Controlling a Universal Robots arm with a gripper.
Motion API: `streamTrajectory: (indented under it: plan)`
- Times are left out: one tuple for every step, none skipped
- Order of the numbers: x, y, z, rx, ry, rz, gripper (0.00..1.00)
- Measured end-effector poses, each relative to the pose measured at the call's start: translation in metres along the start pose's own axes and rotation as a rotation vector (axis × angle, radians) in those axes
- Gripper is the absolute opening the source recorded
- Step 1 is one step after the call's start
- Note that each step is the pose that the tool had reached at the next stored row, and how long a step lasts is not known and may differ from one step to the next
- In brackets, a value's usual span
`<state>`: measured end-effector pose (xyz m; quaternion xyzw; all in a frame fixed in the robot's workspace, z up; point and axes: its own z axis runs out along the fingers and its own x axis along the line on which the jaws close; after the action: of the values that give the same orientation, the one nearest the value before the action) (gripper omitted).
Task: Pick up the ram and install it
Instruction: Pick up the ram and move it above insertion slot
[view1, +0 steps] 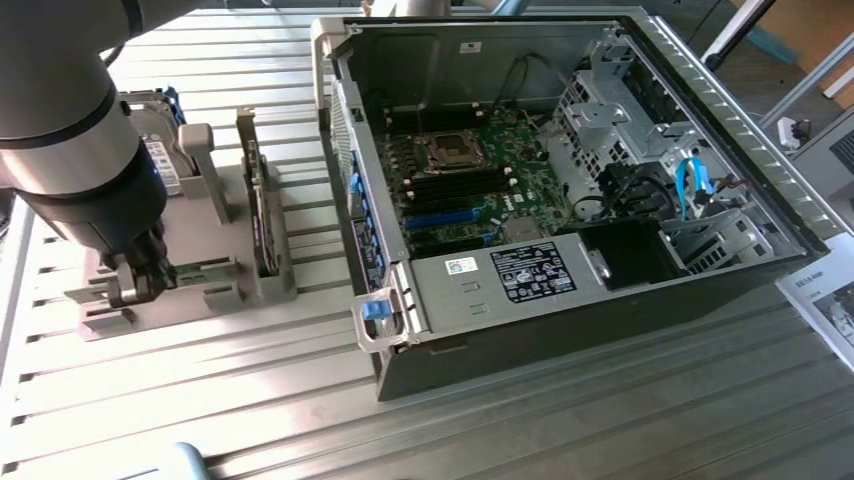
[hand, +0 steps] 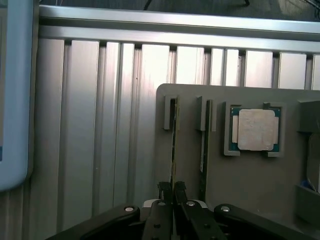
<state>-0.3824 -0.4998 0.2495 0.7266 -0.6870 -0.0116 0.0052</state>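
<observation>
Gripper (hand: 172, 189) pinches 1 ram (hand: 174, 131), jaws nearly closed, just above grey holder (hand: 190, 100); 2nd stick (hand: 203, 145) beside it, 1 CPU (hand: 255, 129) on holder; PC label (view1: 534, 272) illegible.

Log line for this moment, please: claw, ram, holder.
claw: shut on ram | ram: on edge just above gray holder slot | second stick: next slot, untouched | PC case: open
</observation>
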Motion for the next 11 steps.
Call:
streamTrajectory:
  plan:
    - [0.0, 0.0001, -0.0029, 0.0, 0.0, 0.0, 0.14]
    - [0.0, 0.0002, -0.0065, -0.0001, 0.0001, 0.0, 0.14]
    - [0.0, 0.0003, -0.0115, 0.0, 0.0001, 0.0, 0.14]
    - [0.0, 0.0004, -0.015, 0.0, 0.0001, 0.0, 0.14]
    - [0.0, 0.0005, -0.018, 0.0, 0.0, 0.0, 0.14]
    - [0.0, 0.0006, -0.0227, 0.0, 0.0, 0.0, 0.14]
    - [0.0, 0.0006, -0.0265, 0.0, 0.0, 0.0, 0.14]
    - [0.0, 0.0007, -0.031, 0.0, 0.0001, 0.0, 0.14]
    - [0.0, 0.0008, -0.0334, -0.0001, 0.0001, 0.0, 0.14]
    - [0.0, 0.0009, -0.0378, -0.0001, 0.0001, 0.0, 0.14]
    - [0.0, 0.001, -0.0406, 0.0, 0.0, 0.0, 0.14]
